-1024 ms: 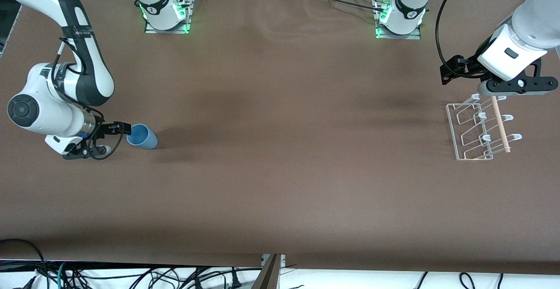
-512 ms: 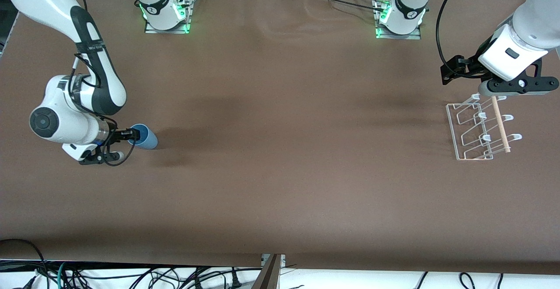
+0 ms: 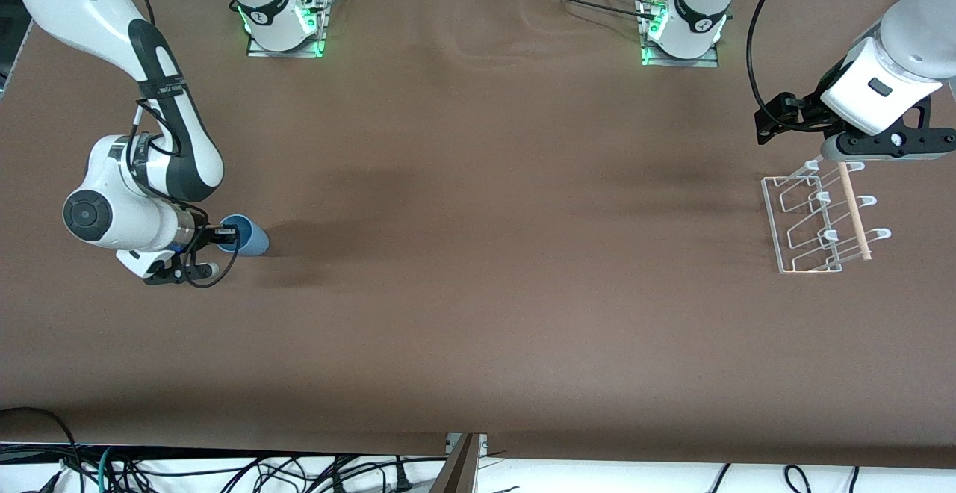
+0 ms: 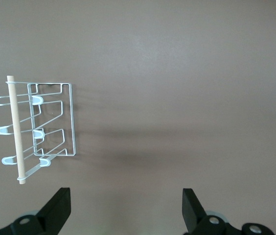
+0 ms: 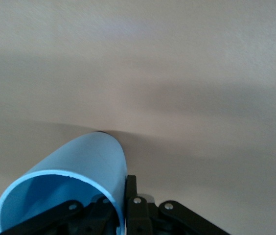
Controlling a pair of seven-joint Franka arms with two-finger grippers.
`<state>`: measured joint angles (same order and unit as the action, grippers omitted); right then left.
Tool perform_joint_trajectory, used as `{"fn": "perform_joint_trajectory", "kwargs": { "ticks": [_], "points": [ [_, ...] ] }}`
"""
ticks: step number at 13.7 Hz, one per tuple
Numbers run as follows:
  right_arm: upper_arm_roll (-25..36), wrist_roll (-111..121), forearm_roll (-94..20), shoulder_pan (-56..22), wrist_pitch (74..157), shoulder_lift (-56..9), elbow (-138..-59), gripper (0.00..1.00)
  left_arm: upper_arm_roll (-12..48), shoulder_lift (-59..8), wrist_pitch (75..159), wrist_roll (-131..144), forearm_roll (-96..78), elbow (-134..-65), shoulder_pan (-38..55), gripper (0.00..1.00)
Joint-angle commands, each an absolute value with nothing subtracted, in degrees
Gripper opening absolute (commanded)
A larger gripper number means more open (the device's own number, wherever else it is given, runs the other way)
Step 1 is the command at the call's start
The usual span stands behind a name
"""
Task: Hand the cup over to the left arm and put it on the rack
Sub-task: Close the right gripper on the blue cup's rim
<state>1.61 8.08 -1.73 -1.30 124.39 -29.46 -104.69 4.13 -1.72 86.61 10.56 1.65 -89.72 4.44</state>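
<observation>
At the left edge of the front frame, mid-height, the right arm bends low to the table [image 3: 478, 314], its right gripper [image 3: 224, 234] level with the cup [image 3: 245, 235]. Cup stands upright on the brown surface, mouth turned up toward the gripper. The fingers come down from above at the rim, one inside the mouth and one outside: a wall pinch. In the right wrist view the cup [image 5: 72, 188] fills the lower left, its wall running down between the black fingers [image 5: 133, 200]. Jaws clenched on the rim; cup not yet lifted, resting on the table.

Centre of the frame: bare tabletop, the stretch where I would expect the handover.

Right side, upper third: the left arm waits, left gripper [image 3: 885, 146] hanging over the rack's end nearest the bases. Rack [image 3: 818, 220] stands below it, wooden dowel [image 3: 854, 213] across the prongs. Left wrist view shows both fingertips [image 4: 59, 208] spread wide, nothing between them, rack [image 4: 52, 122] at frame left. Released and empty, presumably parked near the drop-off.
</observation>
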Motion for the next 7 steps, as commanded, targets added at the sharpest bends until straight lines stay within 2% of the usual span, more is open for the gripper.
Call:
{"fn": "perform_joint_trajectory", "kwargs": {
  "ticks": [1, 4, 7],
  "points": [
    [0.1, 3.6, -3.6, -2.1, 119.9, -29.0, -101.4, 0.0, 4.1, -2.1, 86.0, 9.8, 2.5, -88.5, 4.1, 1.0],
    [-3.4, -6.6, -10.2, -2.4, 107.0, -29.8, -92.9, 0.0, 4.2, -5.0, 84.8, 9.5, -1.2, -88.4, 4.5, 1.0],
    [-4.8, -15.4, -23.2, -5.5, 105.9, -29.8, -90.4, 0.0, 4.1, -6.1, 83.8, 9.5, -7.5, -88.4, 4.3, 1.0]
  ]
}}
